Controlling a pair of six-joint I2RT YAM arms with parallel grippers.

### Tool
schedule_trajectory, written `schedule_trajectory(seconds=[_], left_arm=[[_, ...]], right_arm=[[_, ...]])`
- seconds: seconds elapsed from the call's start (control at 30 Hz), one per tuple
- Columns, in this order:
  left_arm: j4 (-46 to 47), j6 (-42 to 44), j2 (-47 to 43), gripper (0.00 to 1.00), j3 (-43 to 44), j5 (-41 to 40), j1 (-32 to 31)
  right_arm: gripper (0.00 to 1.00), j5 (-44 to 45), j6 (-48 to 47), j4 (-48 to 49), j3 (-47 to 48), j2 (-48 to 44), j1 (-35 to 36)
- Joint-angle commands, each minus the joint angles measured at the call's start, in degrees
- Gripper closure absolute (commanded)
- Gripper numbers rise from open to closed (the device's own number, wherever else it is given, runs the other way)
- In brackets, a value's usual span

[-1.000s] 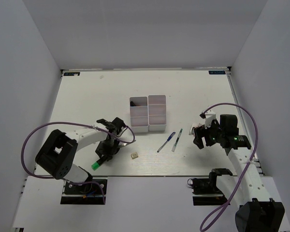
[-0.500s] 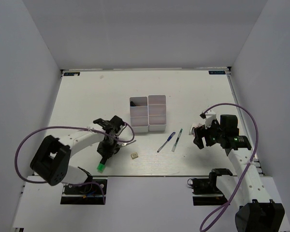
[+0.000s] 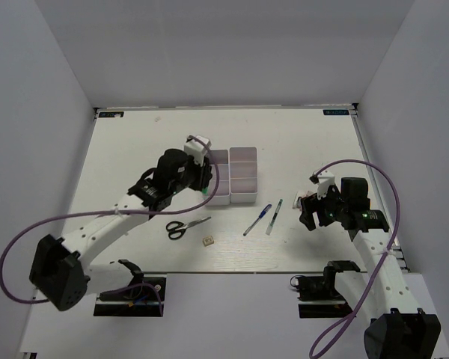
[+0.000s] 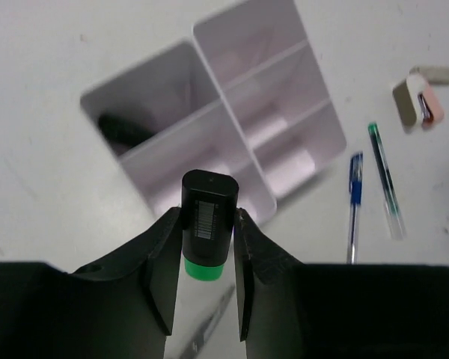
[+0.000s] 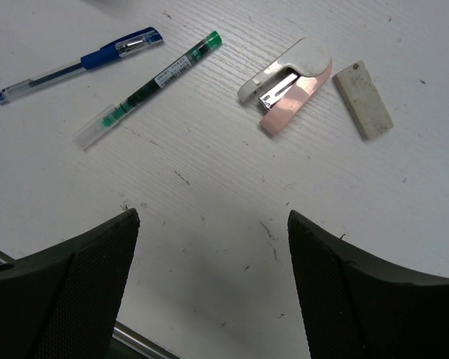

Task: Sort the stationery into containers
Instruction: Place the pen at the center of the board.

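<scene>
Gripping the marker (image 4: 207, 213) (green end aimed down at bins (image 4: 266, 69)), left tool (image 4: 206, 224) hovers

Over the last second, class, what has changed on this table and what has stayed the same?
The left pincer closed on the marker and carried it from the near edge up to the bins, uncovering the scissors. The right pincer, blue pen, green-tipped pen and beige block stayed put.
</scene>
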Motion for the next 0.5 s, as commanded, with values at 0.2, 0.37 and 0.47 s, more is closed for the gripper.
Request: schedule_trajectory(seconds=[0.2,0.37,0.47], left_arm=[[29.4,8.9,12.9,1.00,10.3,-5.9,-0.5],[30.8,10.6,18.1,1.00,12.4,-8.6,-0.5],[31.3,9.7,19.7,1.00,11.7,-9.2,-0.4]], right_arm=[[0.18,-0.5,-0.3,0.2,1.4,0.6,-0.2],[0.18,-0.5,-0.6,0.2,1.4,0.8,-0.1],[0.18,-0.4,-0.6,0.3,1.4,0.8,0.0]])
